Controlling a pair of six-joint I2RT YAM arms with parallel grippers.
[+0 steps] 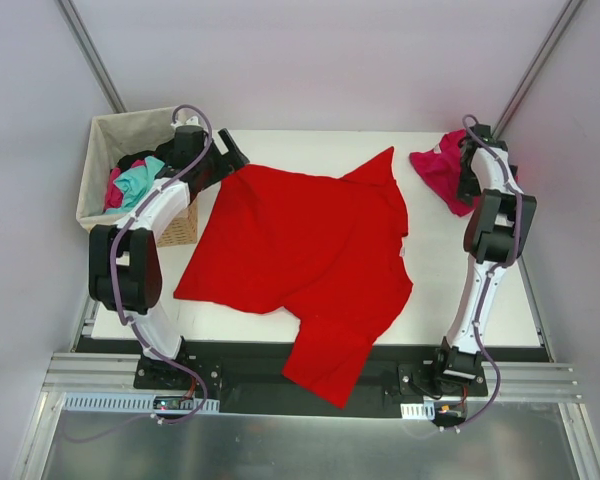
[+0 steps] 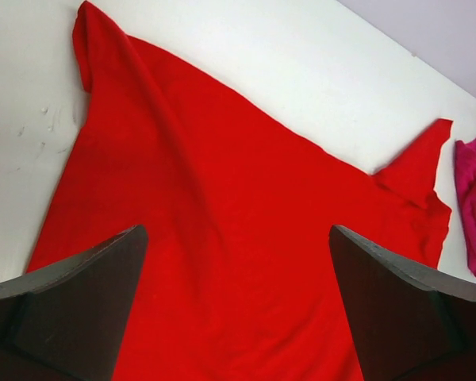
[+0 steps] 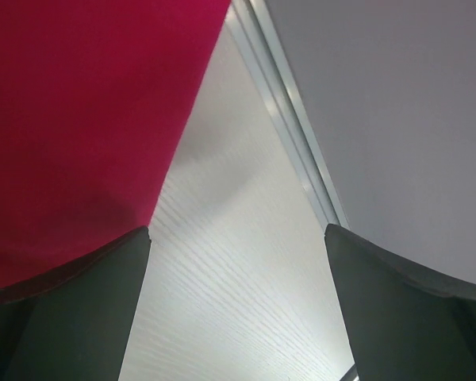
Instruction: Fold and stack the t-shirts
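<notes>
A bright red t-shirt (image 1: 300,250) of soft cloth lies spread and lightly creased across the white tabletop (image 1: 435,290), one portion draping over the near edge. The left end effector (image 2: 236,305) hovers above the shirt's far-left part, its dark wedge-shaped fingers wide apart and empty. A magenta-pink t-shirt (image 1: 438,168) sits bunched at the far right, just beside the right end effector (image 3: 238,305), likewise spread and gripping nothing. A lined woven basket (image 1: 102,150) holds crumpled garments (image 1: 138,182).

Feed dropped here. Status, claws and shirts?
Left claw open over red t-shirt; right claw open by pink t-shirt. Red spread unfolded, overhanging near edge; pink bunched. Nothing blocking.
</notes>
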